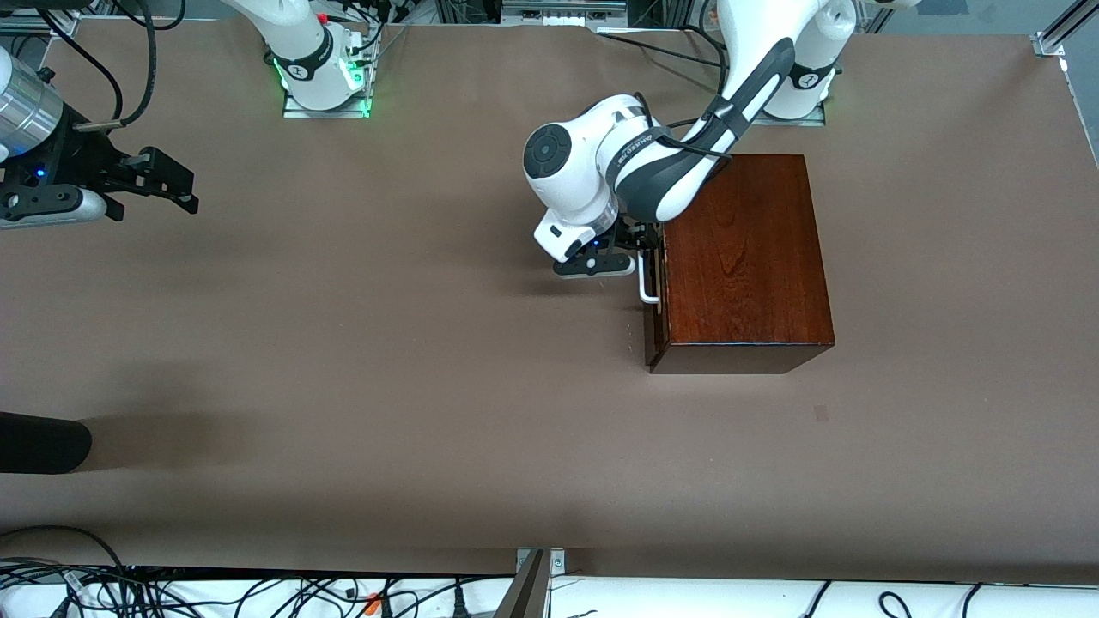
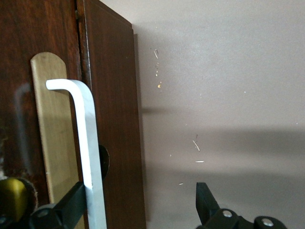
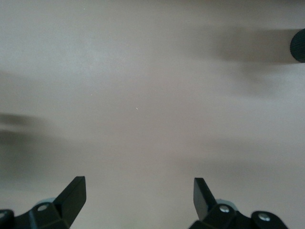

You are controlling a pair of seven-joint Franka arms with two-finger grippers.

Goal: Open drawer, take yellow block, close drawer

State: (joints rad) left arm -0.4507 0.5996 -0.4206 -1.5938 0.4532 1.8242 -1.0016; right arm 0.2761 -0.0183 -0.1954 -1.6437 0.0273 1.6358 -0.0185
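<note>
The dark reddish-brown wooden box point(image 1: 747, 257) stands near the left arm's base. The drawer point(image 1: 654, 292) is in it, front facing the right arm's end of the table, and no pale interior shows. Its white U-shaped handle point(image 1: 648, 287) shows in the left wrist view point(image 2: 86, 143) over a brass plate. My left gripper point(image 1: 640, 249) is at the handle, open point(image 2: 140, 193). The bar stands between the fingers, against one finger point(image 2: 71, 205), while the other fingertip point(image 2: 205, 200) is well apart over the table. My right gripper point(image 1: 163, 180) is open point(image 3: 138, 188) and empty, waiting over bare table at the right arm's end. The yellow block is hidden.
A black rounded object point(image 1: 43, 442) juts in at the right arm's end, nearer the front camera, and shows in the right wrist view point(image 3: 298, 45). Cables and a metal bracket point(image 1: 537, 579) run along the table's front edge.
</note>
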